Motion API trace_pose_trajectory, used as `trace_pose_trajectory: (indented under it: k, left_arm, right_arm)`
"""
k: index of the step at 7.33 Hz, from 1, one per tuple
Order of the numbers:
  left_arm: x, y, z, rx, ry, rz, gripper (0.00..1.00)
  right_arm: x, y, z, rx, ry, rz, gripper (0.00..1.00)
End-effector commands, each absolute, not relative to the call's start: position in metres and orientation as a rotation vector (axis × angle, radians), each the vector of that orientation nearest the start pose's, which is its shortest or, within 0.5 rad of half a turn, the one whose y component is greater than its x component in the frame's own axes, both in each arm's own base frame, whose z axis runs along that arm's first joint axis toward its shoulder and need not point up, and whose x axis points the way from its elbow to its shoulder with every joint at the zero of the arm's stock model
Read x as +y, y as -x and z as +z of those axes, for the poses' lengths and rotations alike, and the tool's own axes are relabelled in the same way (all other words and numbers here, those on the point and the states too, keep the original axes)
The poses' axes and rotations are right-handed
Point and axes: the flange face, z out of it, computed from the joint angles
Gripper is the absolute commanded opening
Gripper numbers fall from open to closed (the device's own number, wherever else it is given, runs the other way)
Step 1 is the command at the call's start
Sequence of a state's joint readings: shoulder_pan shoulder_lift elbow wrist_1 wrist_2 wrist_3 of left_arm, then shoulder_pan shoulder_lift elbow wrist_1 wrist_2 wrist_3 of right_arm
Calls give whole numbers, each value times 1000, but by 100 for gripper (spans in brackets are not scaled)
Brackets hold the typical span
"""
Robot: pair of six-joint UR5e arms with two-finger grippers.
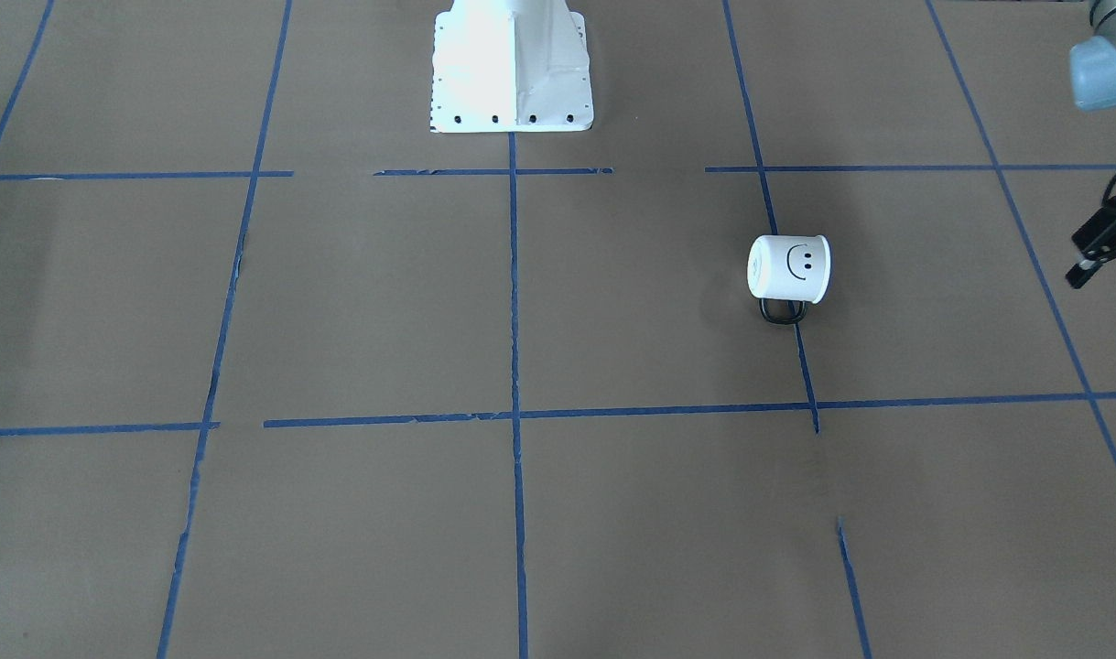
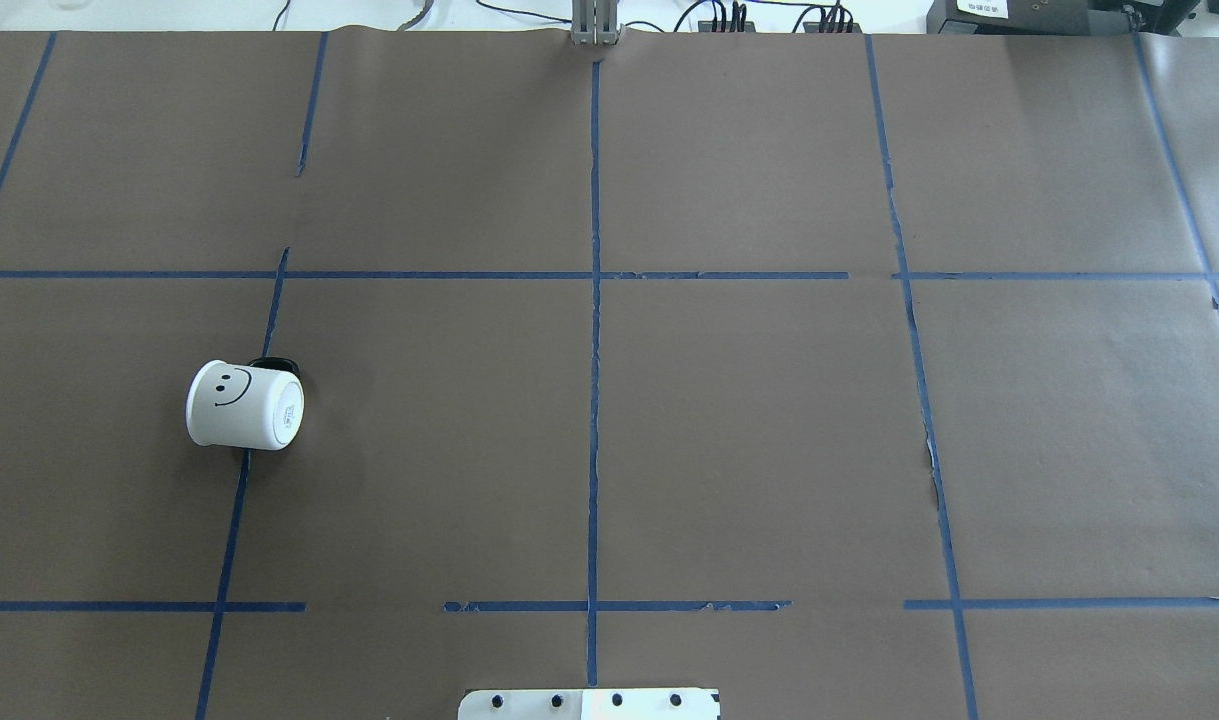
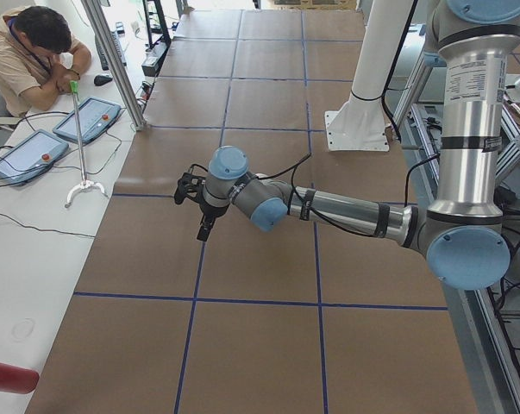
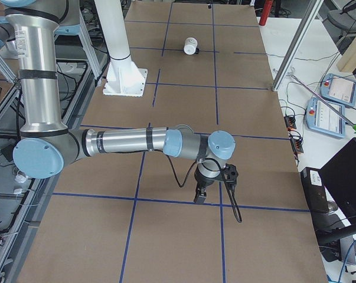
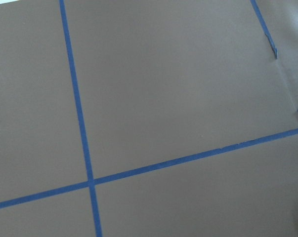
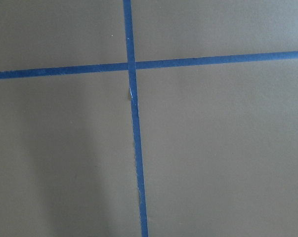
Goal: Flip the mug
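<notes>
The white mug (image 1: 789,268) with a black smiley face lies on its side on the brown table, on a blue tape line. It also shows in the overhead view (image 2: 244,404) and far off in the exterior right view (image 4: 190,45). Its flat base points to the table's middle and its black handle (image 1: 782,313) rests on the table, on the side away from the robot. My left gripper (image 1: 1093,256) hangs at the edge of the front view, well clear of the mug; its jaws are not readable. My right gripper (image 4: 199,194) hovers at the other end of the table; I cannot tell its state.
The white robot base (image 1: 512,69) stands at the table's middle edge. Blue tape lines mark a grid on the brown paper. An operator (image 3: 31,52) sits beyond the far table edge with tablets (image 3: 87,119) and a grabber tool (image 3: 78,138). Both wrist views show only paper and tape.
</notes>
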State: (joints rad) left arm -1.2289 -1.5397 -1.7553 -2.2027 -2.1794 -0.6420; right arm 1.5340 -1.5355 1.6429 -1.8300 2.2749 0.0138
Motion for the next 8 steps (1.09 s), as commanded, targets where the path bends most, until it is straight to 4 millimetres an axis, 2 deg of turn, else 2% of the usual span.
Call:
trace_pose_trajectory:
  k: [1, 2, 3, 4, 6, 7, 8]
  left_arm:
    - [-451, -193, 514, 957, -418, -155, 100]
    - [-435, -220, 511, 960, -441, -216, 100]
    - [-420, -246, 494, 988, -434, -266, 100]
    - [-414, -252, 480, 1027, -411, -283, 100]
    - [-403, -258, 457, 1215, -437, -315, 100]
    - [-396, -261, 467, 1321, -436, -334, 100]
    - [-393, -260, 494, 1381, -449, -337, 100]
  right_arm:
    - [-494, -51, 635, -699, 163, 31, 100]
    - [-494, -51, 635, -699, 163, 31, 100]
    - [-494, -51, 635, -699, 163, 31, 100]
    - [-494, -51, 635, -699, 163, 31, 100]
    - [-494, -51, 635, -699, 163, 31, 100]
    - [-494, -51, 635, -699, 163, 31, 100]
    - [-494, -51, 635, -699, 163, 31, 100]
